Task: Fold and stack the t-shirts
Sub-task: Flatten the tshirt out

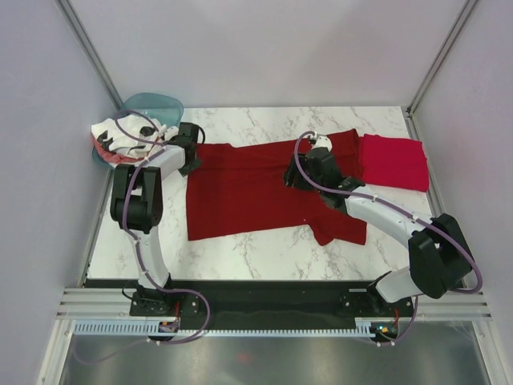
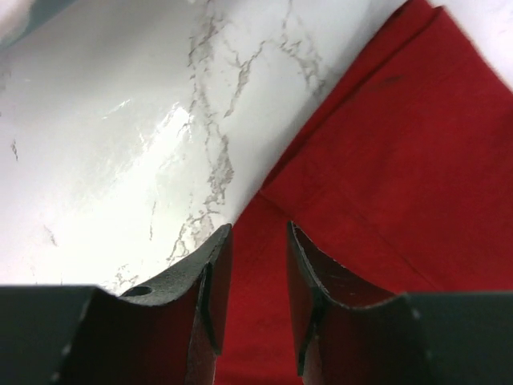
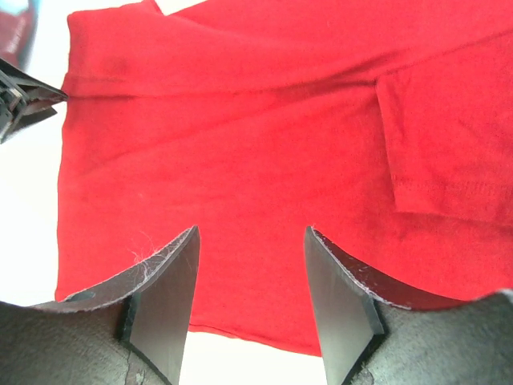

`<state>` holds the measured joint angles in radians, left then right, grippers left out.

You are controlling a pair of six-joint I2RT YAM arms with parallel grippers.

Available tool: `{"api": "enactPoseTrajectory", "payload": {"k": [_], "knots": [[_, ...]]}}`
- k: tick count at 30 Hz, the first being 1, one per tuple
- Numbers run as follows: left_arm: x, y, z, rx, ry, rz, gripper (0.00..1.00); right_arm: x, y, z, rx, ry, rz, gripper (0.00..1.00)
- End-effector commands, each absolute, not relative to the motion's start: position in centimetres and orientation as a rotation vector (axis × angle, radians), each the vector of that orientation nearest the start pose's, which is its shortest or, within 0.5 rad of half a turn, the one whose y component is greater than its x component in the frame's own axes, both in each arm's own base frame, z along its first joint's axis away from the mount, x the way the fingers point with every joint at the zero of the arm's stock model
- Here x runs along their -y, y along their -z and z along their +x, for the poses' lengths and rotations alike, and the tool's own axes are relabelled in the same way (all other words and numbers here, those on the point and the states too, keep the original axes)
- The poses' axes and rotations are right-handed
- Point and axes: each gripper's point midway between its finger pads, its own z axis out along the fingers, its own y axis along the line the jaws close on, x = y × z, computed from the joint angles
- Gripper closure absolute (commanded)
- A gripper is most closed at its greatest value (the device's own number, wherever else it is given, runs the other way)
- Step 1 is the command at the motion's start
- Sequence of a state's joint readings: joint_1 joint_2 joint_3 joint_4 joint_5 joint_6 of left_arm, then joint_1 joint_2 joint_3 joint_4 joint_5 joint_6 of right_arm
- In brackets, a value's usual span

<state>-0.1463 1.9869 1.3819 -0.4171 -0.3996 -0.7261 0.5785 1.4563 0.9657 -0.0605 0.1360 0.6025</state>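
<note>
Here the maroon t-shirt (image 1: 248, 192) lies spread flat.

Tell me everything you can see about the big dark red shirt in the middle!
The dark red t-shirt looks like soft cloth. It is spread mostly flat on the marble table, with a short sleeve sticking out at the near right. Its right edge meets a folded pink-red shirt. The left gripper is open at its far-left corner, and the right gripper is open just above it.
</note>
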Motion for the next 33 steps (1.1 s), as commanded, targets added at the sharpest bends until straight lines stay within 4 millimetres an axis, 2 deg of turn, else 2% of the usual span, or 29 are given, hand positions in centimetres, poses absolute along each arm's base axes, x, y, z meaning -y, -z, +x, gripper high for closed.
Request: {"api": "enactPoseTrajectory", "payload": {"k": [1, 10, 16, 21, 26, 27, 28, 33], "knots": [[1.5, -3.8, 47.4, -2.298, -0.210, -0.909, 0.60, -23.5, -15.1, 36.1, -2.154, -0.566, 0.129, 0.37], [1.1, -4.2, 48.4, -2.297, -0.211, -0.913, 0.62, -22.7, -16.3, 36.0, -2.113, -0.546, 0.147, 0.37], [2.4, -3.4, 49.4, -2.321, -0.119, -0.893, 0.63, -22.9, -16.0, 36.1, -2.126, -0.544, 0.135, 0.37], [2.8, -2.7, 49.3, -2.310, -0.072, -0.896, 0.64, -22.9, -15.9, 36.1, -2.127, -0.541, 0.132, 0.37], [2.6, -4.2, 48.7, -2.235, -0.037, -0.885, 0.64, -23.0, -15.6, 36.2, -2.133, -0.537, 0.127, 0.36], [2.4, -3.7, 47.9, -2.232, -0.046, -0.888, 0.64, -23.1, -15.5, 36.2, -2.138, -0.541, 0.126, 0.36], [2.3, -4.8, 48.3, -2.187, -0.028, -0.880, 0.63, -23.1, -15.5, 36.2, -2.139, -0.537, 0.123, 0.36], [1.8, -4.9, 48.5, -2.197, -0.006, -0.869, 0.60, -23.1, -15.0, 36.3, -2.149, -0.531, 0.120, 0.36]]}}
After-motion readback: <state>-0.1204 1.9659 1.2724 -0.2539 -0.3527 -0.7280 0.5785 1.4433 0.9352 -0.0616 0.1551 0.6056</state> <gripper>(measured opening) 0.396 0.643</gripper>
